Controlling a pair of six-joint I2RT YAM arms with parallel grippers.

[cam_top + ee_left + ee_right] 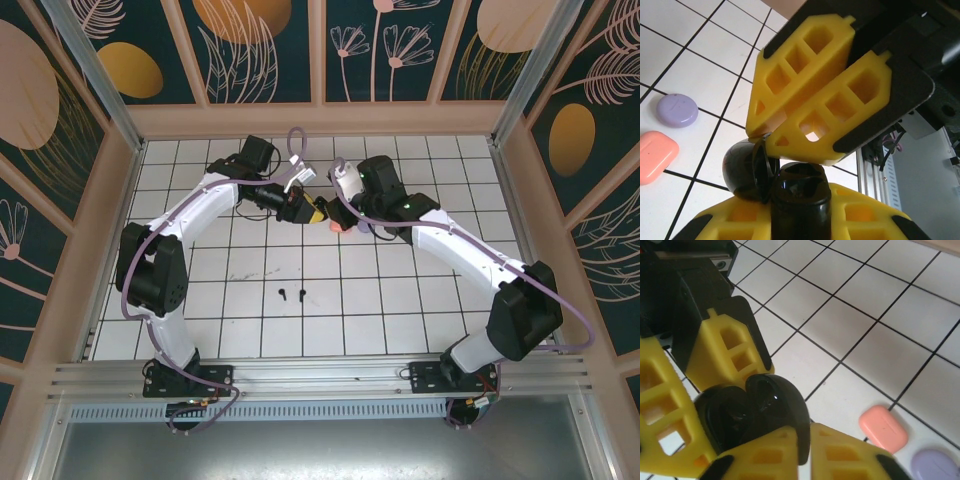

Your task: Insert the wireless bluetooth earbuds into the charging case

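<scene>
A black charging case (799,192) hangs open above the table, held between both arms. My left gripper (800,200) is shut on its body, whose earbud wells face up. My right gripper (807,440) is shut on the edge of the raised lid (787,405). From above, the left gripper (312,212) and the right gripper (338,214) meet at the far middle of the table. Two tiny black earbuds (284,294) (302,293) lie on the tiles near the middle, well in front of both grippers.
A coral-pink case (655,156) and a lavender case (677,110) lie shut on the white tiles just below the grippers, and show again as the coral-pink case (884,428) and the lavender case (935,465). Wooden walls (320,118) enclose the table.
</scene>
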